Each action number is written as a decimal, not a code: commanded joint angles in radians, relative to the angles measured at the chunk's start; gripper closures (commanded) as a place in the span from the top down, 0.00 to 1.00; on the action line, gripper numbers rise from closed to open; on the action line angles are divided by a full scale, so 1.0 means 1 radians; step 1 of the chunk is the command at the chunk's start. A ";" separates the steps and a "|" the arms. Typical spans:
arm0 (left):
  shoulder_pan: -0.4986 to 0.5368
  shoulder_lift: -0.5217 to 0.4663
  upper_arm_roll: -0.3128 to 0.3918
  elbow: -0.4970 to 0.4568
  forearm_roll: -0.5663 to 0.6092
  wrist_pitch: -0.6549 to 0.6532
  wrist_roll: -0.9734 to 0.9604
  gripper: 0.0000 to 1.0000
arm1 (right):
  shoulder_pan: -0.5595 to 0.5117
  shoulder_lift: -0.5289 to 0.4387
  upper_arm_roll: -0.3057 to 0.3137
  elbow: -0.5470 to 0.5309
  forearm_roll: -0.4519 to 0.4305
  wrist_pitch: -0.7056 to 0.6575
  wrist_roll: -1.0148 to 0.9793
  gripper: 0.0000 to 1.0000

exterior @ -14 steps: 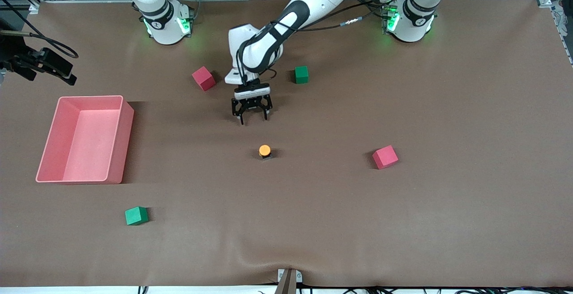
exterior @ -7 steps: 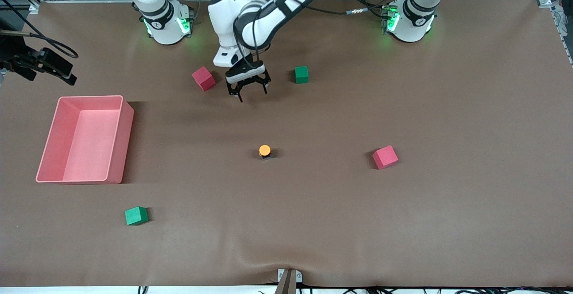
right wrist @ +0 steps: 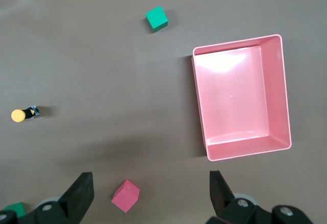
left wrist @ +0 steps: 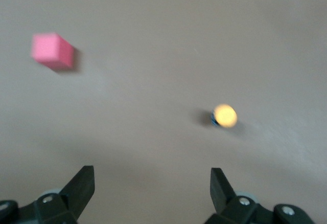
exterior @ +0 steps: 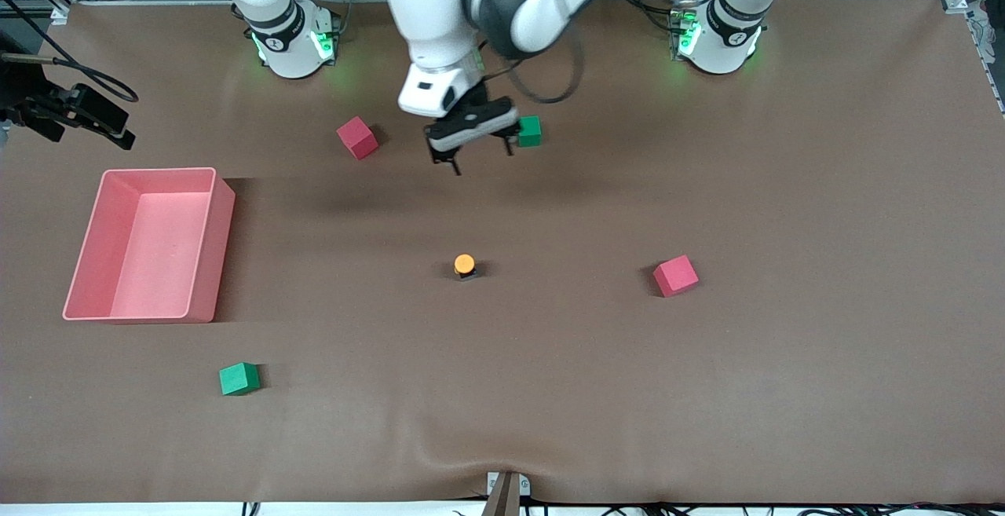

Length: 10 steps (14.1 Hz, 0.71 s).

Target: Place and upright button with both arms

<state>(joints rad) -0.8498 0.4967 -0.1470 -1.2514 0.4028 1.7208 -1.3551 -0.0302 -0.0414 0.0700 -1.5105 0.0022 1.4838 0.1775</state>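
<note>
The button (exterior: 464, 266) stands in the middle of the table with its orange cap up. It also shows in the left wrist view (left wrist: 224, 116) and in the right wrist view (right wrist: 23, 114). My left gripper (exterior: 481, 156) is open and empty, up in the air beside a green cube (exterior: 529, 130), well apart from the button. Its fingers frame bare table in the left wrist view (left wrist: 152, 176). My right gripper (right wrist: 150, 179) is open and empty, high over bare table near the pink tray. It is at the left edge of the front view.
A pink tray (exterior: 224, 217) sits toward the right arm's end, also in the right wrist view (right wrist: 199, 101). Red cubes (exterior: 357, 137) (exterior: 675, 275) and green cubes (exterior: 239, 378) lie scattered.
My left gripper has risen and drawn away from the button toward the robots' bases, then swung toward the green cube. The button has not moved.
</note>
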 commanded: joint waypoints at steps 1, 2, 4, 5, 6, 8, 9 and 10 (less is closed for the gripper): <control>0.110 -0.127 -0.009 -0.042 -0.047 -0.079 0.217 1.00 | 0.001 0.000 0.004 0.009 -0.005 -0.008 -0.007 1.00; 0.156 -0.148 -0.008 -0.045 -0.089 -0.101 0.311 1.00 | 0.006 0.000 0.004 0.009 -0.005 -0.008 -0.007 1.00; 0.257 -0.188 -0.008 -0.048 -0.156 -0.139 0.481 1.00 | 0.007 0.000 0.002 0.010 -0.007 -0.008 -0.007 1.00; 0.308 -0.201 -0.009 -0.048 -0.173 -0.153 0.570 1.00 | 0.007 0.000 0.002 0.009 -0.007 -0.008 -0.007 1.00; 0.355 -0.211 -0.009 -0.046 -0.186 -0.155 0.665 1.00 | 0.007 0.000 0.002 0.010 -0.007 -0.008 -0.007 1.00; 0.457 -0.224 -0.009 -0.045 -0.243 -0.155 0.801 1.00 | 0.007 0.000 -0.002 0.009 -0.005 -0.008 -0.007 1.00; 0.507 -0.231 -0.011 -0.048 -0.266 -0.156 0.859 1.00 | 0.009 0.000 -0.009 0.009 -0.005 -0.008 -0.007 1.00; 0.552 -0.233 -0.011 -0.049 -0.291 -0.159 0.931 1.00 | 0.010 0.000 -0.012 0.009 -0.005 -0.008 -0.007 1.00</control>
<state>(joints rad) -0.3755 0.2997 -0.1437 -1.2683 0.1620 1.5709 -0.5310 -0.0262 -0.0412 0.0688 -1.5103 0.0022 1.4837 0.1774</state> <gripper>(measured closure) 0.000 0.000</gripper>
